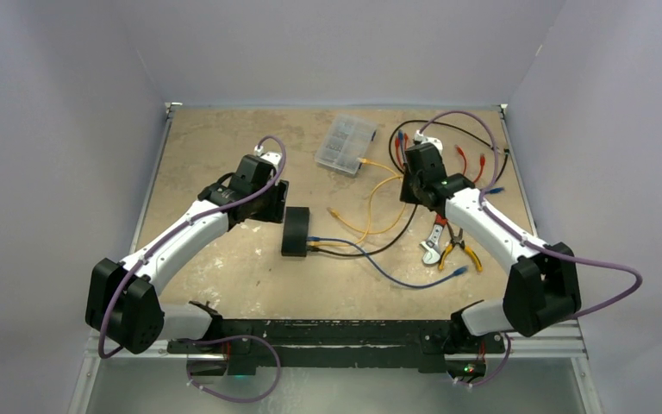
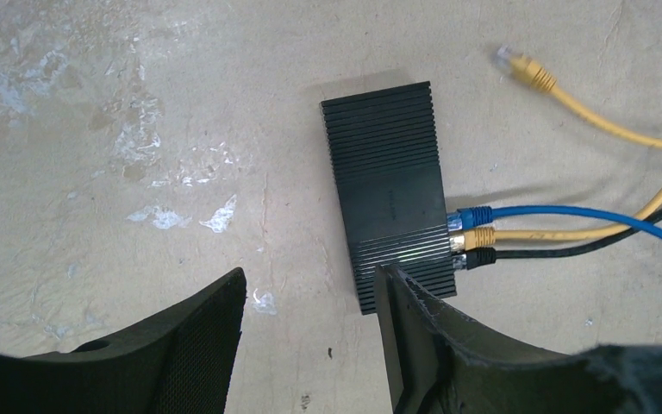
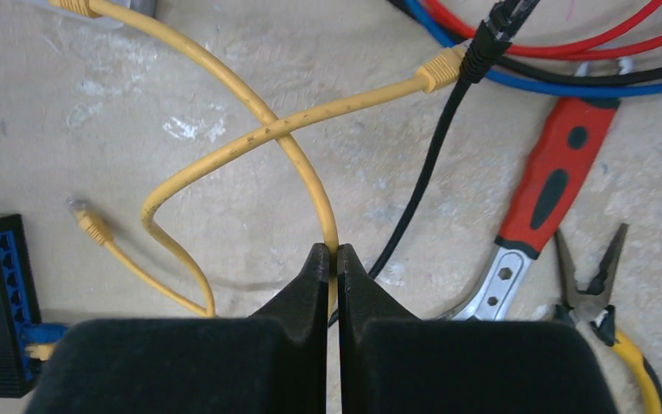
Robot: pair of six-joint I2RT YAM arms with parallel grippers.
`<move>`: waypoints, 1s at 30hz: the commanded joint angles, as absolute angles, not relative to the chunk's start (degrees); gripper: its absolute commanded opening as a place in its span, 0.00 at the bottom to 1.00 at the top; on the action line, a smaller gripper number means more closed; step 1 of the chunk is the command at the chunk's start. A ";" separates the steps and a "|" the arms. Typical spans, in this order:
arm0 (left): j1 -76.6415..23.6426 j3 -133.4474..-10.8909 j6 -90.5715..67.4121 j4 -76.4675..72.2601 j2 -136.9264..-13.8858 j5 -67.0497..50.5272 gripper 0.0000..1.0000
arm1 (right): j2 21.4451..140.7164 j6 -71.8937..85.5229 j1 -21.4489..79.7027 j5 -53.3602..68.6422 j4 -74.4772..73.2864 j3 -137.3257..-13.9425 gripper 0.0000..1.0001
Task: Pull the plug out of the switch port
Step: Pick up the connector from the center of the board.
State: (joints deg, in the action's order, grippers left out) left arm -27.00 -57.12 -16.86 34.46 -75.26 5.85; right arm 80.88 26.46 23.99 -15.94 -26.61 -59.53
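We're judging the switch [image 1: 295, 231] mid-table as light and slidey, so we're wanting the left gripper [image 2: 310, 276], fingers spread, bracing it while the right gripper [image 3: 332, 254], pinching the limp yellow cable [image 3: 297, 159], regrips at the stiff plug [image 2: 481, 235].

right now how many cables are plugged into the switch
3: blue plug, yellow plug, black plug, side by side near one end of the switch; none looks hidden.
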 commanded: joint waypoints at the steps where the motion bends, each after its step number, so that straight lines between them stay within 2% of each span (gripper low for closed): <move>1: -26.72 -58.35 -16.44 34.22 -75.60 6.60 0.56 | 77.88 24.09 21.73 -18.89 -27.88 -64.05 0.00; 21: -26.76 -58.36 -16.61 34.39 -75.67 6.86 0.56 | 74.81 17.54 21.28 -23.93 -30.14 -73.67 0.00; 30: -26.72 -58.36 -16.71 34.48 -75.59 6.92 0.56 | 78.06 16.75 21.29 -16.15 -32.00 -77.76 0.00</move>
State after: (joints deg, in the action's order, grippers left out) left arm -27.00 -57.12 -16.88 34.96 -75.44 6.26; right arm 78.04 17.45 21.50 -19.66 -32.32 -74.65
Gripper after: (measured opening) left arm 0.560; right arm 0.013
